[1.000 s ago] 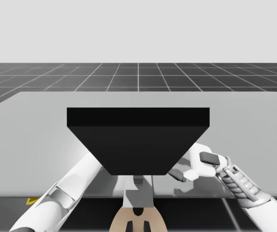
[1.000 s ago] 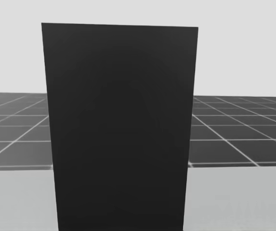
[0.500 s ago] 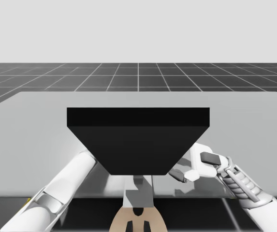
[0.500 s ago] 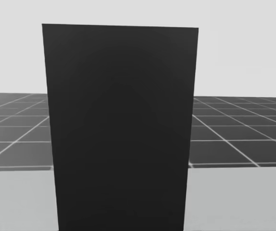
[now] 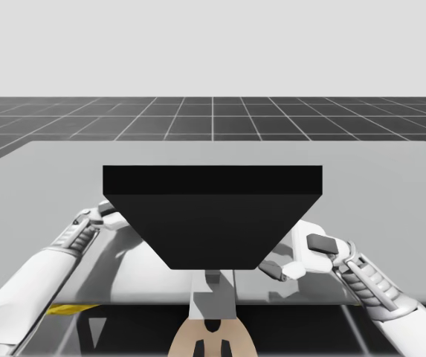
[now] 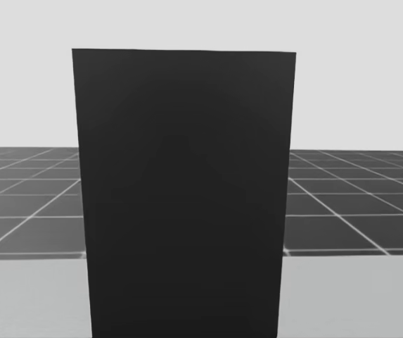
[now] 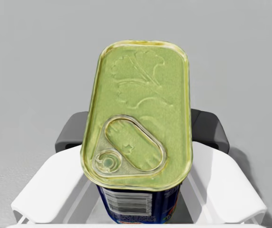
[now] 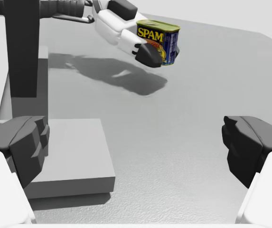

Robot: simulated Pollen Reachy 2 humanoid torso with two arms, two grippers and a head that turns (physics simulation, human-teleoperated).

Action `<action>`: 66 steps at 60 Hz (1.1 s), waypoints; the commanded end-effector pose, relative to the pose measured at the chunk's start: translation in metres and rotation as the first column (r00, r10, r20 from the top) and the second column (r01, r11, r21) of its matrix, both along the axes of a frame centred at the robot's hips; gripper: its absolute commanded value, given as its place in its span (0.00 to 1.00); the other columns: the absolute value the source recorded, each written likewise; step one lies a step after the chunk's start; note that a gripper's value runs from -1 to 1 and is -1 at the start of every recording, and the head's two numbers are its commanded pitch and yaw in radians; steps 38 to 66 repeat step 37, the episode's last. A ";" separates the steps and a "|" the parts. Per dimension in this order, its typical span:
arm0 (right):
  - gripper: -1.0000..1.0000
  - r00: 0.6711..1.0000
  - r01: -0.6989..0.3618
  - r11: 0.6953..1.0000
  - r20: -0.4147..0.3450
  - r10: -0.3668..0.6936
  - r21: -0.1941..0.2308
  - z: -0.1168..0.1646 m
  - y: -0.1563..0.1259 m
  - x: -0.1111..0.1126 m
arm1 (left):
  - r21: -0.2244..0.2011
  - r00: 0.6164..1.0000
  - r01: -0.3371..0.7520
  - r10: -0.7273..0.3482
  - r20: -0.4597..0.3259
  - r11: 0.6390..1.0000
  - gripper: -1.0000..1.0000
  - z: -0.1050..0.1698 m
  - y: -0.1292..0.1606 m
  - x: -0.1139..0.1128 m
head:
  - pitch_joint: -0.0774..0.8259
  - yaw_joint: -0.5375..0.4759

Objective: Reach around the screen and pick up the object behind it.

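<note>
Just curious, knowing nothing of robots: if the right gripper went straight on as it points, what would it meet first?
Probably the bare table, beside the screen's base. My right gripper, open, points down at it. The blue rectangular can in my left gripper looks farther off.

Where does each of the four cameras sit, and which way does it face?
High view: fixed above the table, looking down at the black screen; both arms and torso show.
Head view: on my head, facing the screen head-on.
Left wrist view: on my left hand, looking down the left gripper at the blue can's lid.
Right wrist view: on my right hand, looking past the open right gripper across the table.
Shared: both wrist views show the can in the left gripper.
</note>
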State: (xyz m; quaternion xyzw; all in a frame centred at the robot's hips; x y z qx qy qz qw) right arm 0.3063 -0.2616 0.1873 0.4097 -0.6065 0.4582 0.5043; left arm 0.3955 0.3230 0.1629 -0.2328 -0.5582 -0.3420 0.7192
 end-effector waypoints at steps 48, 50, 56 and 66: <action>0.00 1.000 0.010 1.000 0.000 -0.010 0.003 0.002 -0.003 0.000 | -0.247 0.847 -0.257 0.341 0.408 0.934 1.00 0.206 0.038 0.019 | 0.11 0.48; 0.00 1.000 0.010 1.000 0.000 -0.010 0.003 0.002 -0.003 0.000 | -0.247 0.847 -0.257 0.341 0.408 0.934 1.00 0.206 0.038 0.019 | 0.11 0.48; 0.00 1.000 0.010 1.000 0.000 -0.010 0.003 0.002 -0.003 0.000 | -0.247 0.847 -0.257 0.341 0.408 0.934 1.00 0.206 0.038 0.019 | 0.11 0.48; 0.00 1.000 0.010 1.000 0.000 -0.010 0.003 0.002 -0.003 0.000 | -0.247 0.847 -0.257 0.341 0.408 0.934 1.00 0.206 0.038 0.019 | 0.11 0.48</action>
